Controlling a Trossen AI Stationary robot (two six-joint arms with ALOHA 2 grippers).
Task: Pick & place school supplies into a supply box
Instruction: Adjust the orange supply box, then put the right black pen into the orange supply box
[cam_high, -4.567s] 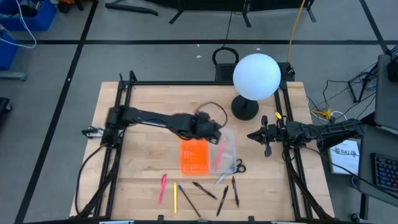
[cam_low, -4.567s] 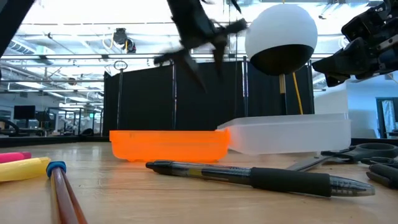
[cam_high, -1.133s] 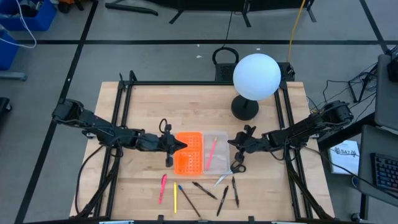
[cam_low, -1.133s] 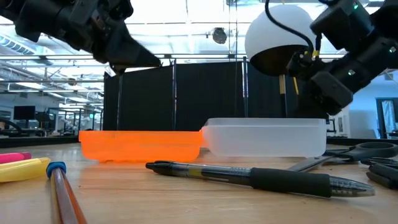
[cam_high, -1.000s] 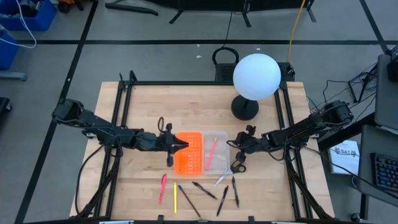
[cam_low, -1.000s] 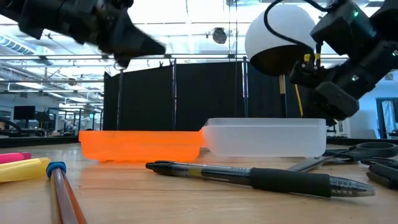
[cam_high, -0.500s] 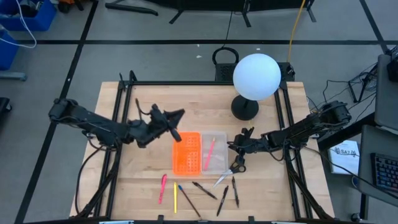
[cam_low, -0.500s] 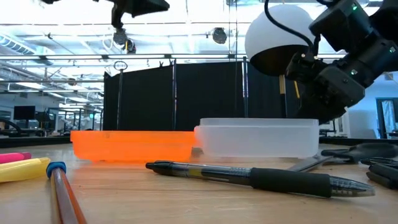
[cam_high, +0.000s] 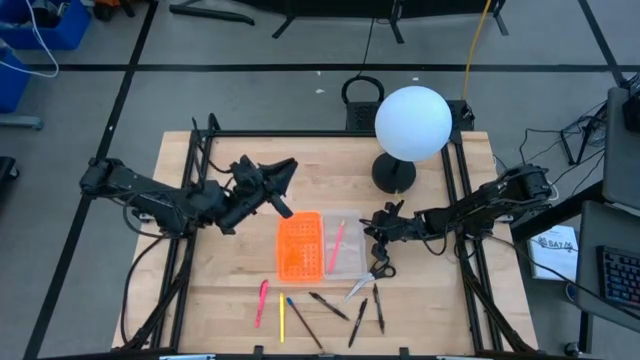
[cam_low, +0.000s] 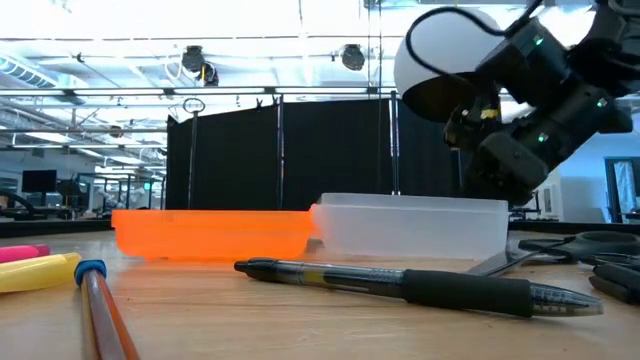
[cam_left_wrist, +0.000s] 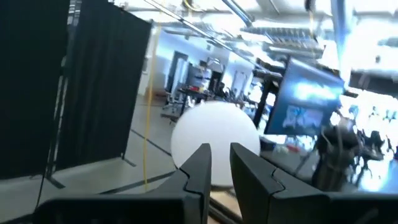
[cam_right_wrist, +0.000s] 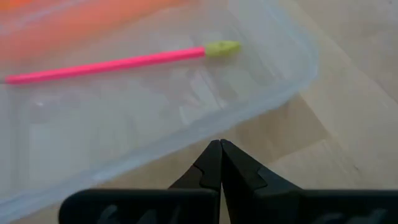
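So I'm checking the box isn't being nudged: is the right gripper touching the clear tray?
Apart. In the right wrist view, the shut right gripper has bare wood showing between its tips and the clear tray rim.

1. We're in a robotics lab or open workshop hall, no question: a wooden table sits on a grey floor marked with black tape lines.
2. We see black metal framing bolted around the table, with cables trailing off both sides.
3. Over at the edge we catch a keyboard and a blue bin.
4. Looking level across, we get black curtain partitions, bright ceiling lights and steel trusses.
5. A white globe lamp stands at the table's far side.
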